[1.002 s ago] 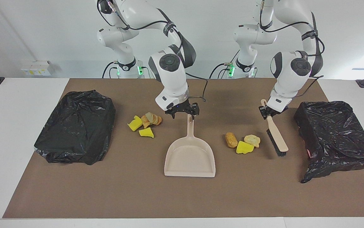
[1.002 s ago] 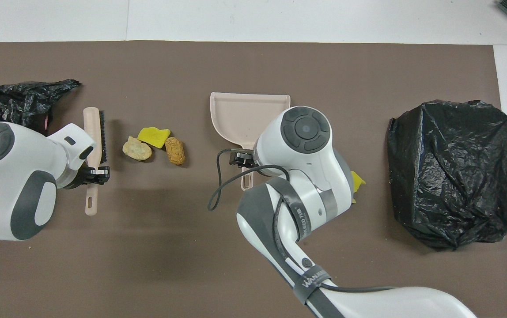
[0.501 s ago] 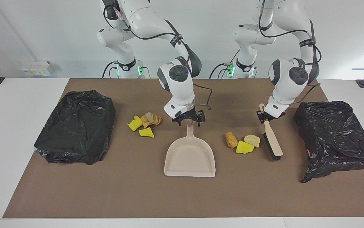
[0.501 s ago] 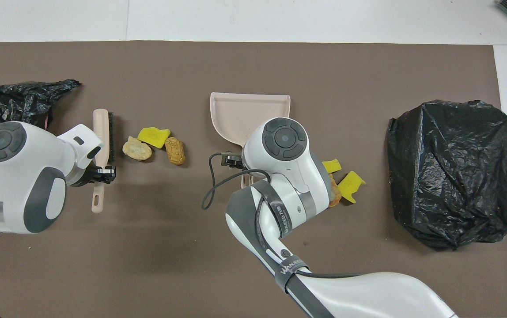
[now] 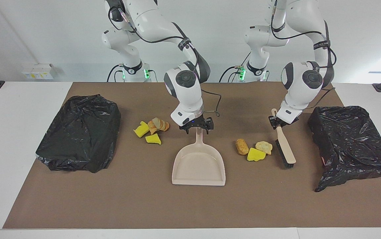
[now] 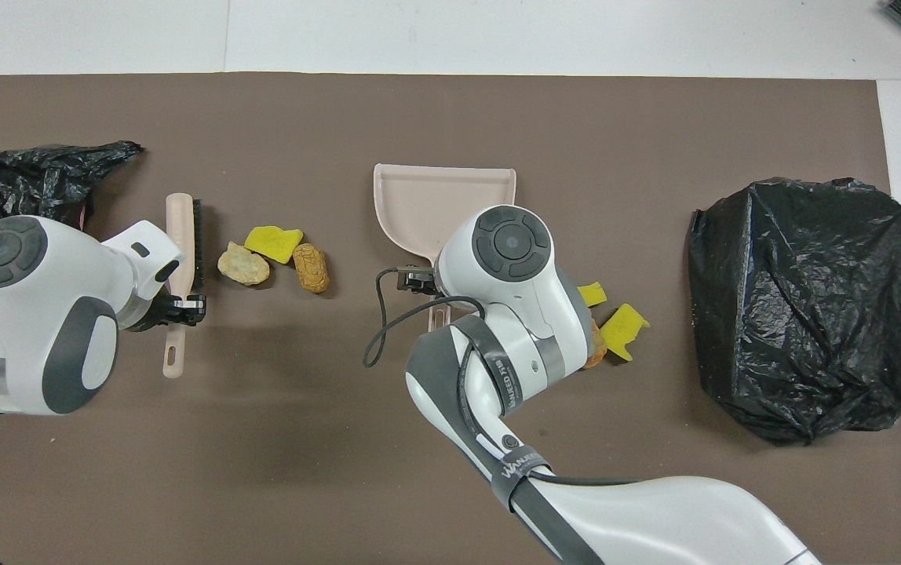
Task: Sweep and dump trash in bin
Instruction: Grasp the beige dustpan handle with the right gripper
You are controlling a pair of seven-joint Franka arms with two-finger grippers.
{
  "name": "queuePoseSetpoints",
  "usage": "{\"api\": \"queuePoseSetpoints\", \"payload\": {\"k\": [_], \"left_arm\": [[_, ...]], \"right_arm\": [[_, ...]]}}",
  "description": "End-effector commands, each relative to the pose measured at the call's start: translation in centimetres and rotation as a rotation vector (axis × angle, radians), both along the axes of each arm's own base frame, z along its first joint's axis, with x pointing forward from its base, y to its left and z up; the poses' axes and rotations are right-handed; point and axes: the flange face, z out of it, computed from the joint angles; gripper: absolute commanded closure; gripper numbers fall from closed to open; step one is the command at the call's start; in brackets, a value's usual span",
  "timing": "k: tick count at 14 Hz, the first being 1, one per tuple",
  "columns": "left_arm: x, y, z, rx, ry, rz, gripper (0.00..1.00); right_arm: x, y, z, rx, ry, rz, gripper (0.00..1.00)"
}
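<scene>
Trash lies in two clusters on the mat: one (image 5: 253, 150) between dustpan (image 5: 199, 165) and brush (image 5: 285, 146), another (image 5: 151, 129) beside the dustpan handle toward the right arm's end. Left gripper (image 5: 276, 122) pinches the brush handle. Right gripper (image 5: 197, 126), spread, straddles the dustpan handle.

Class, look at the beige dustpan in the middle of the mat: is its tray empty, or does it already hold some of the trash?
Empty. The dustpan shows only bare tray in both views; the trash lies in two clusters on the mat, one on each side of it.
</scene>
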Motion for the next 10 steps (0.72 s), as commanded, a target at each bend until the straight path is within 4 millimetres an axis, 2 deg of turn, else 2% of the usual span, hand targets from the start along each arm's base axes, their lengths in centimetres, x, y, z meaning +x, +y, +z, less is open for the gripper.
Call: {"api": "queuePoseSetpoints", "payload": {"k": [1, 2, 3, 7, 8, 9, 10], "left_arm": [[-0.06, 0.15, 0.44, -0.014, -0.004, -0.008, 1.00], [-0.06, 0.15, 0.44, -0.014, -0.004, -0.008, 1.00], [-0.06, 0.15, 0.44, -0.014, -0.004, -0.008, 1.00], [-0.08, 0.15, 0.43, -0.014, -0.003, -0.008, 1.00], [-0.09, 0.16, 0.41, -0.014, -0.001, -0.008, 1.00], [-0.08, 0.15, 0.43, -0.014, -0.003, -0.008, 1.00], [-0.08, 0.15, 0.43, -0.014, -0.003, -0.008, 1.00]], "right_arm": [[0.64, 0.01, -0.49, 0.012, -0.020, 0.024, 0.27], [0.56, 0.08, -0.56, 0.012, -0.018, 0.025, 0.42], [0.44, 0.13, -0.71, 0.011, -0.015, 0.026, 0.46], [-0.01, 0.33, -1.12, 0.006, -0.005, 0.032, 0.46], [-0.01, 0.33, -1.12, 0.006, -0.006, 0.033, 0.52], [-0.08, 0.30, -1.19, 0.003, 0.001, 0.034, 0.72], [-0.11, 0.32, -1.10, 0.001, 0.010, 0.024, 1.00]]}}
